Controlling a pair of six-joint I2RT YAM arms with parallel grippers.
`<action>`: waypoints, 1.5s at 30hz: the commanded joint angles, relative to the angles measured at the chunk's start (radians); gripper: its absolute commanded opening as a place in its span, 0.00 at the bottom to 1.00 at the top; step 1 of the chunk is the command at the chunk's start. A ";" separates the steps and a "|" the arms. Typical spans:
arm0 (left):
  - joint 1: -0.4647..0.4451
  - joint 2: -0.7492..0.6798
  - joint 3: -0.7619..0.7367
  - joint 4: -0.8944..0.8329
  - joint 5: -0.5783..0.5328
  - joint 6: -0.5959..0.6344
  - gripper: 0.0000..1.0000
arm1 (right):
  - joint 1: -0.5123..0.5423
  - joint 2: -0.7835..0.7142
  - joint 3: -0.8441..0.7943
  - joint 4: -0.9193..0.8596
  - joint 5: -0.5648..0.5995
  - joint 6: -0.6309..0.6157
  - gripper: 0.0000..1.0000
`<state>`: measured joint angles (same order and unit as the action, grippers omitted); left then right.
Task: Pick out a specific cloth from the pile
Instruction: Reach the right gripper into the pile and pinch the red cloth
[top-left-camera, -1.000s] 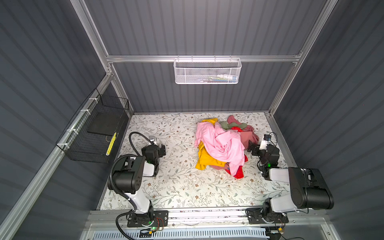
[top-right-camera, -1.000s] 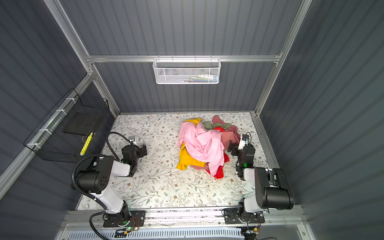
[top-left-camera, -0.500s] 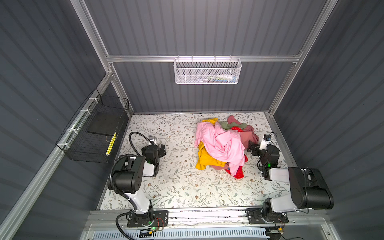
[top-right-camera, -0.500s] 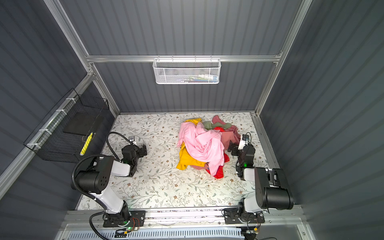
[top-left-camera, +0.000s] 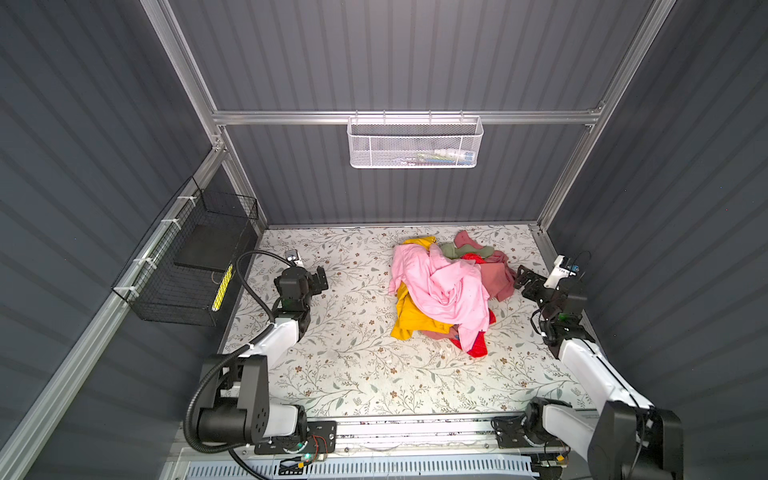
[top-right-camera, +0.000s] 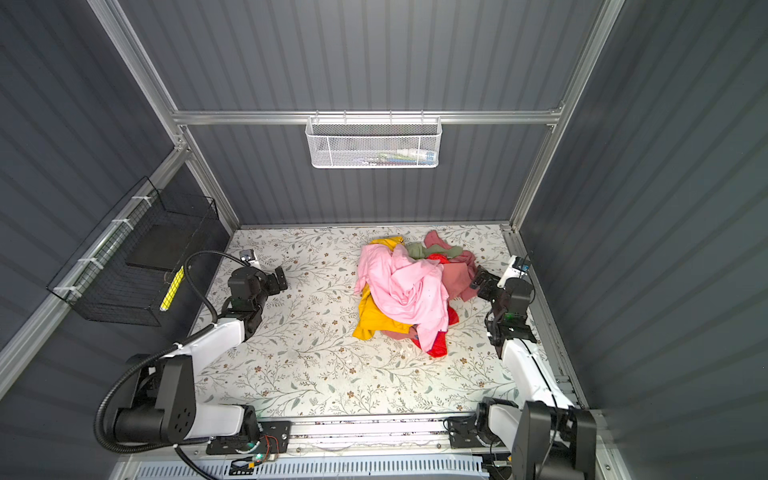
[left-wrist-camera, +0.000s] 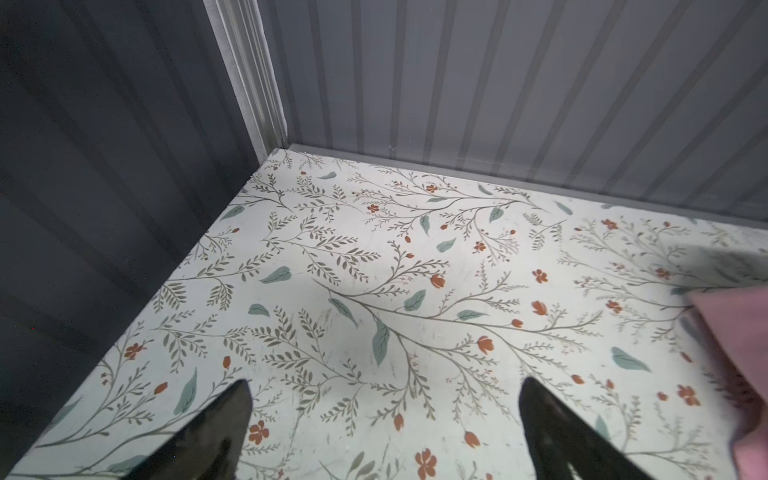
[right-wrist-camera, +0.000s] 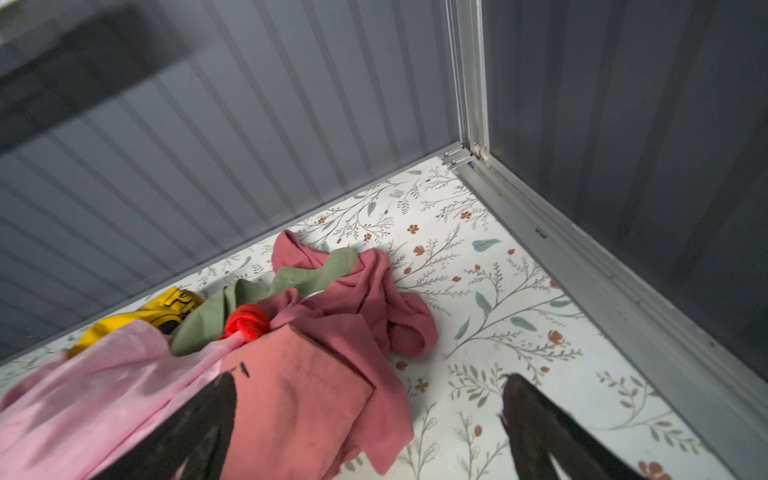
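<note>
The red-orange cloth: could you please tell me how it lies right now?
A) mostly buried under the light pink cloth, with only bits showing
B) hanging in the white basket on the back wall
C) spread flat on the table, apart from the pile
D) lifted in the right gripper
A: the red-orange cloth shows only as bits poking out from under the pink cloth, at the near edge of the pile and at the back beside the green cloth.

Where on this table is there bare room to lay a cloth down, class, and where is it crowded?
Bare: the table between the left gripper and the pile, and the wide strip between the pile and the front rail. Crowded: the back right, where the open right gripper sits close beside the pile's dusty rose cloth.
</note>
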<state>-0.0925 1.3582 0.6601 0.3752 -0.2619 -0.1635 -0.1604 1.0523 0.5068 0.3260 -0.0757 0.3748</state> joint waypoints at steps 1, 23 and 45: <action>-0.001 -0.029 0.012 -0.190 0.059 -0.115 1.00 | -0.002 -0.030 -0.001 -0.237 -0.140 0.186 0.99; -0.025 -0.018 -0.003 -0.228 0.095 -0.203 1.00 | 0.104 -0.149 -0.196 -0.598 -0.322 0.456 0.64; -0.029 -0.008 0.013 -0.241 0.099 -0.186 1.00 | 0.280 0.144 -0.188 -0.324 -0.247 0.487 0.44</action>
<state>-0.1173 1.3533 0.6514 0.1558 -0.1707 -0.3527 0.1150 1.1477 0.3447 -0.0731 -0.3164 0.8478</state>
